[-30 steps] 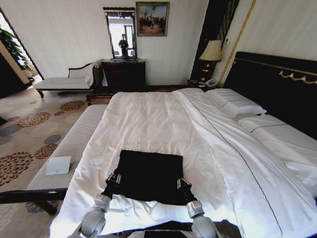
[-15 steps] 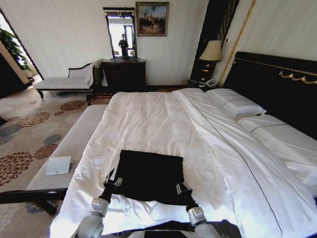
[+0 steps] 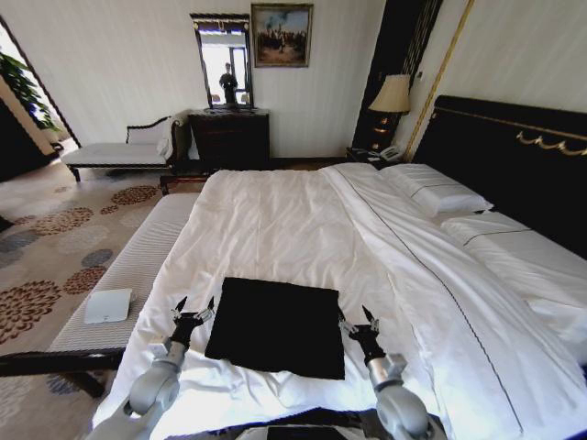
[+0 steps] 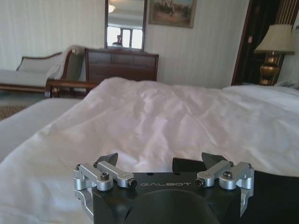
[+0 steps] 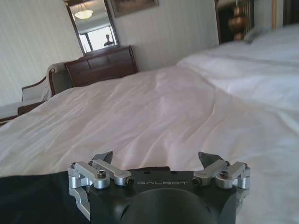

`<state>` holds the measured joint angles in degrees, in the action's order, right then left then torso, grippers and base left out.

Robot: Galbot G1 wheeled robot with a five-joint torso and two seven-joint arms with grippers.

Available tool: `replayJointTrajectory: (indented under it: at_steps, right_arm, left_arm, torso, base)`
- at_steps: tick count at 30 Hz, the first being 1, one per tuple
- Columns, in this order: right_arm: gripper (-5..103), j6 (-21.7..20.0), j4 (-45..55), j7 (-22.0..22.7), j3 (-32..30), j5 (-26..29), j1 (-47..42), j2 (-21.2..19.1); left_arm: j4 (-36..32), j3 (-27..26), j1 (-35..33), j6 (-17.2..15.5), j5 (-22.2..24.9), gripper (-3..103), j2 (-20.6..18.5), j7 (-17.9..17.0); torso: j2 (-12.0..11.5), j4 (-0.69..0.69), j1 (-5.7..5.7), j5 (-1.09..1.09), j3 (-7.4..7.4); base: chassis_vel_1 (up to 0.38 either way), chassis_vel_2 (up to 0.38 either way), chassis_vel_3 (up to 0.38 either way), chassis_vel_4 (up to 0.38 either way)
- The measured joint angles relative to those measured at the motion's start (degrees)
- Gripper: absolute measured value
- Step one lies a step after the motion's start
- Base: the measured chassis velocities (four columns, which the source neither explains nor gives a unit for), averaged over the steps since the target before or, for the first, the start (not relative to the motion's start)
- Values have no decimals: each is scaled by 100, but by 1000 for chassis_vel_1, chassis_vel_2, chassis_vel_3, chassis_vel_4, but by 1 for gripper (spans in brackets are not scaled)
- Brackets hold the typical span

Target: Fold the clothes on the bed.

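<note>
Black T-shirt (image 3: 277, 326) lies folded square on white bed (image 3: 275, 220), both grippers' jaws released.

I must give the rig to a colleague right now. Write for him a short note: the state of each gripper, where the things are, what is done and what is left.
Left gripper: open, holding nothing, just off the left edge of the black T-shirt.
Right gripper: open, holding nothing, just off the shirt's right edge.
The shirt lies flat as a compact rectangle on the white bed, near the robot.
Done: sleeves appear folded in; no lettering shows.
Left: perhaps a further fold to make it smaller; check first whether one is needed.
</note>
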<state>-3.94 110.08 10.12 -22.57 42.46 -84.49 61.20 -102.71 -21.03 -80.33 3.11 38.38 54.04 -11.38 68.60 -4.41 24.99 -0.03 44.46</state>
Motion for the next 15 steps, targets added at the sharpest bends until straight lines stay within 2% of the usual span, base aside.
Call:
replayJointTrajectory:
  at_steps: [1,2,5,6,8,10,11,15]
  right_arm:
    - [97,0,0,0,0,0,0,0]
    - [100,-325,-82,-32,-10,668,262,-117]
    - [100,-958,-443,-157,-27,1881,875,-329]
    - [100,-958,-443,-157,-27,1881,875,-329]
    - [100,-1130,-683,-245,12,2247,1201,-398]
    - [100,-1238,-926,-314,99,2419,1487,-424]
    - [100,-1238,-926,-314,99,2419,1487,-424]
    - [100,-1260,-1308,-312,269,2388,1878,-330]
  left_arm:
    - [0,0,0,0,0,100,0,0]
    - [139,119,238,-136,176,100,-73,-23]
    - [411,380,845,-711,824,100,-161,-157]
    - [411,380,845,-711,824,100,-161,-157]
    - [586,516,1206,-1032,1265,100,-154,-174]
    - [819,649,1568,-1286,1772,100,-117,-26]
    - [819,649,1568,-1286,1772,100,-117,-26]
    - [1300,991,2188,-1499,2431,100,-33,322]
  torso:
    - [0,0,0,0,0]
    - [0,1,0,3,0]
    - [0,-1,1,2,0]
    - [0,-1,1,2,0]
    - [0,0,1,3,0]
    - [0,0,1,3,0]
    - [0,0,1,3,0]
    - [0,0,1,3,0]
  base:
    - [0,0,0,0]
    - [0,0,0,0]
    - [0,0,0,0]
    - [0,0,0,0]
    - [0,0,0,0]
    - [0,0,0,0]
    - [0,0,0,0]
    - [0,0,0,0]
